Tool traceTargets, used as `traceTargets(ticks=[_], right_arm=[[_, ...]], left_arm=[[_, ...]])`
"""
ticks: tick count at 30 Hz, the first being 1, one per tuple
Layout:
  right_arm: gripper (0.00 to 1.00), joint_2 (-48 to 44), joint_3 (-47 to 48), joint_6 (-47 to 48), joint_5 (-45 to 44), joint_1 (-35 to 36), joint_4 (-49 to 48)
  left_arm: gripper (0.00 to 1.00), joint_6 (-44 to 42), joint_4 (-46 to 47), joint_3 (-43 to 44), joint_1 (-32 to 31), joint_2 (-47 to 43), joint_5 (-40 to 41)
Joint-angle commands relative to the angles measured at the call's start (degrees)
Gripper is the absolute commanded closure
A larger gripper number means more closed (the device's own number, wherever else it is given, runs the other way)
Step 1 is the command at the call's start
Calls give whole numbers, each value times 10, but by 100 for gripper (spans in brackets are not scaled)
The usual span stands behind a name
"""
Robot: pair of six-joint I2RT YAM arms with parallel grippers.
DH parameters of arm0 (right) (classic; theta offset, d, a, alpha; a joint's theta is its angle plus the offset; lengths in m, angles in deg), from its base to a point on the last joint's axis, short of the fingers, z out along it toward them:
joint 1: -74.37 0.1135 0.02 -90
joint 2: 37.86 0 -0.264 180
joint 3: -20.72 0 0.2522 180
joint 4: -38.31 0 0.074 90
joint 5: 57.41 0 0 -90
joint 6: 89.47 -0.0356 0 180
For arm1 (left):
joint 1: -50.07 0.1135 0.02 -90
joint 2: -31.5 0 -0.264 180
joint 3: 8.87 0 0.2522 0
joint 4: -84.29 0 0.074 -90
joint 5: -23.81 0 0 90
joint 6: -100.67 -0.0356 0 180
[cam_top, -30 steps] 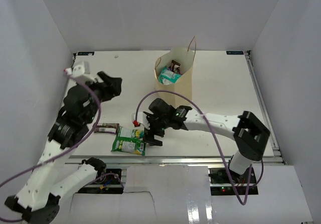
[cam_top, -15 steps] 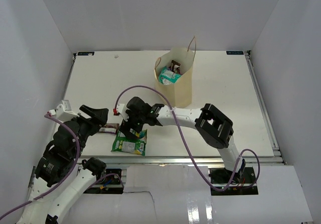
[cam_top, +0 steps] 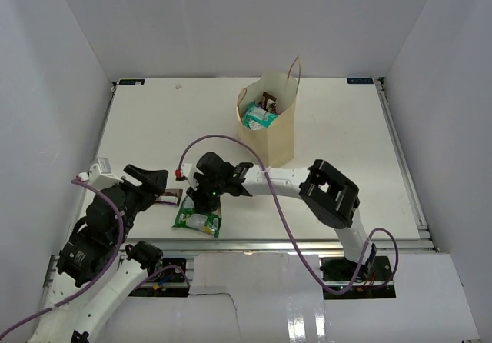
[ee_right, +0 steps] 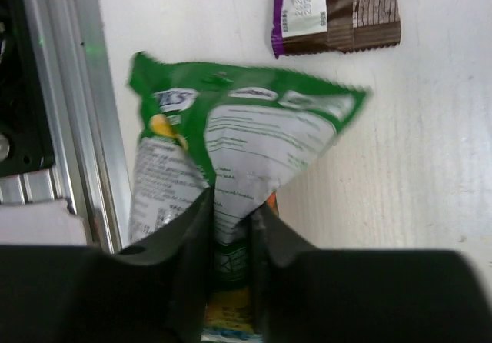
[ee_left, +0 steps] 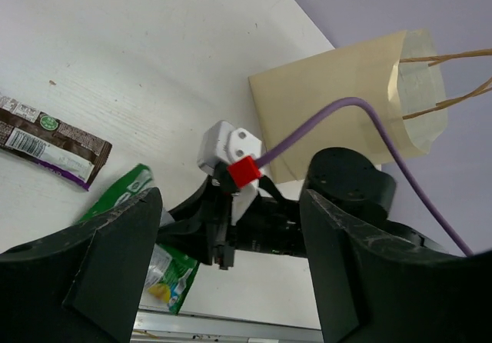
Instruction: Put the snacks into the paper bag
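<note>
Right gripper (ee_right: 229, 204): clamped on green packet (ee_right: 246, 139), near edge of table (cam_top: 346, 143). Left gripper (cam_top: 151, 181): jaws apart, near brown bar (ee_left: 54, 139). Bag (cam_top: 278, 131): upright, snacks (cam_top: 259, 114) inside.

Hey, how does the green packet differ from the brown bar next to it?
The green packet is bigger than the brown bar. The green packet is pinched and creased between the right gripper's fingers; the brown bar lies flat, untouched. Both are wrapped snacks outside the paper bag.
</note>
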Motion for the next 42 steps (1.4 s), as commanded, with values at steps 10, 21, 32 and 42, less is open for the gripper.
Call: traceTargets(ticks=[10,21,32,42], right_arm=[[92,-222,-39,382,346,-132,206],[92,-319,220,257,335,-239,157],[92,-259,249,138,-71,-359,-49],[92,-301,39,119,-75,-365,-149]], left_arm=[[16,72,6,-99,1,2,-39],[15,121,34,-146,0,68,-55],[15,122,49,-155,1,78,-63],[14,131,48,-157,1,93,-60]])
